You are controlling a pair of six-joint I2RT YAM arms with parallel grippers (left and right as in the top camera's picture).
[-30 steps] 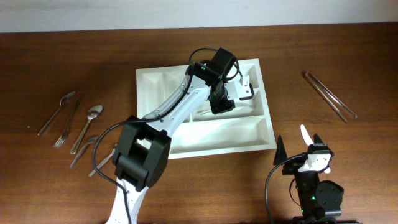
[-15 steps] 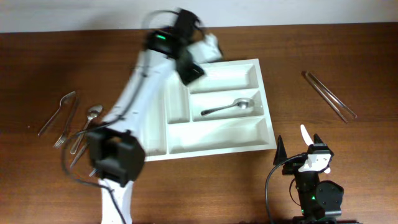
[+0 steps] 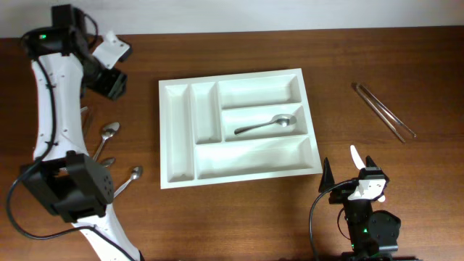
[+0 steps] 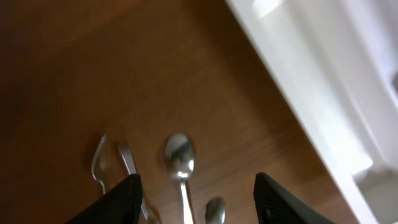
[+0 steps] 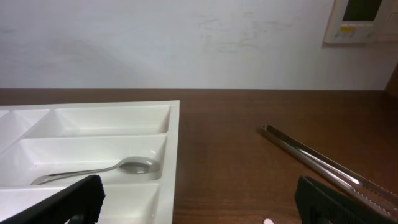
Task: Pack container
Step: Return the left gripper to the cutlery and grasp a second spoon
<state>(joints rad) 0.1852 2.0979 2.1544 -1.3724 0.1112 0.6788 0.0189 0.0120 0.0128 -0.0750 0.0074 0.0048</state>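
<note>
Swung away from the tray (image 3: 167, 130), the left tool (image 4: 199, 182) hovers spread and empty; loose spoons (image 4: 179, 153) crowd just beneath it, so a careless descent could pinch two.

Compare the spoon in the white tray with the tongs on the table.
The spoon lies inside the container's middle crosswise compartment; the tongs lie on the table to its right. The spoon is shorter, ending in a round bowl; the tongs are longer, two slim straight arms. The spoon lies almost level; the tongs run diagonally. Both are shiny metal.
</note>
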